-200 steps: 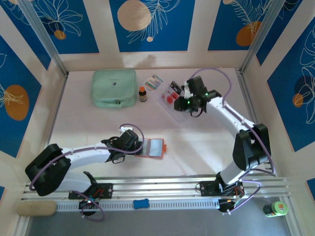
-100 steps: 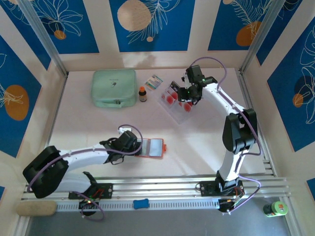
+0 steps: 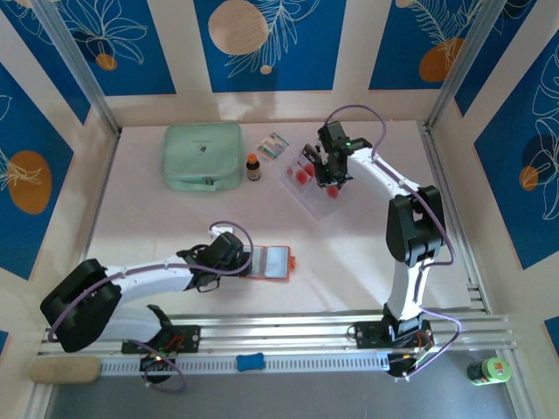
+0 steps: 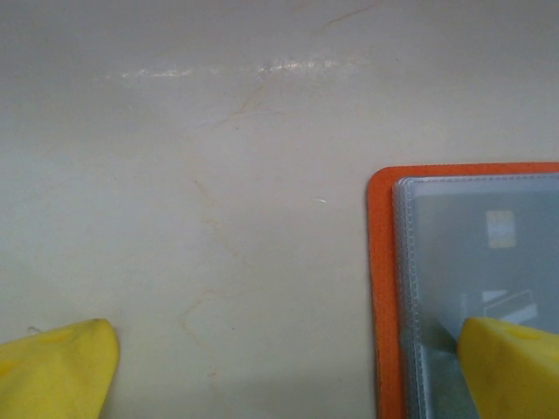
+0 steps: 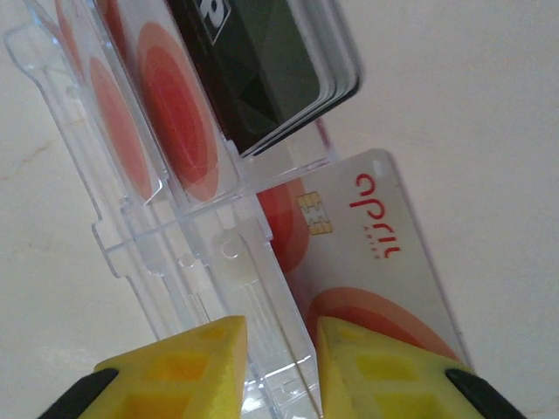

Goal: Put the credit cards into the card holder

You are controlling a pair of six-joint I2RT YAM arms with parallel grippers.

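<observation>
Left jaws: I see the left gripper [image 4: 284, 375] with its jaws standing wide apart, and bare table [image 4: 218, 131] and the card holder's orange edge lie in the gap between them.
Right jaws: the right gripper [image 5: 279, 367] has its jaws narrow. A thin wall of the clear tray [image 5: 131, 227] stands in the small gap. I cannot tell whether they press on it or only stand around it.
Card holder: the card holder [image 4: 382, 288] lies open and flat on the table at one side of the left jaws. One yellow fingertip [image 4: 511, 367] is over its grey-blue clear pocket. The other fingertip is over the table, apart from the orange rim. In the top view the holder is well apart from the right jaws.
Credit cards: the credit cards [image 5: 175, 113] sit in the slots of the clear tray, just ahead of the right jaws, and show red rounds and a dark end. One pale card [image 5: 367, 253] with a gold chip sits in a slot of the tray just beside these jaws, its near end hidden behind one fingertip. I see no card between the left jaws.
Other things: in the top view, a mint-green pouch [image 3: 203, 155], a small brown bottle [image 3: 253, 166] and a patterned packet [image 3: 277, 145] lie to the side of the right jaws and far ahead of the left jaws.
</observation>
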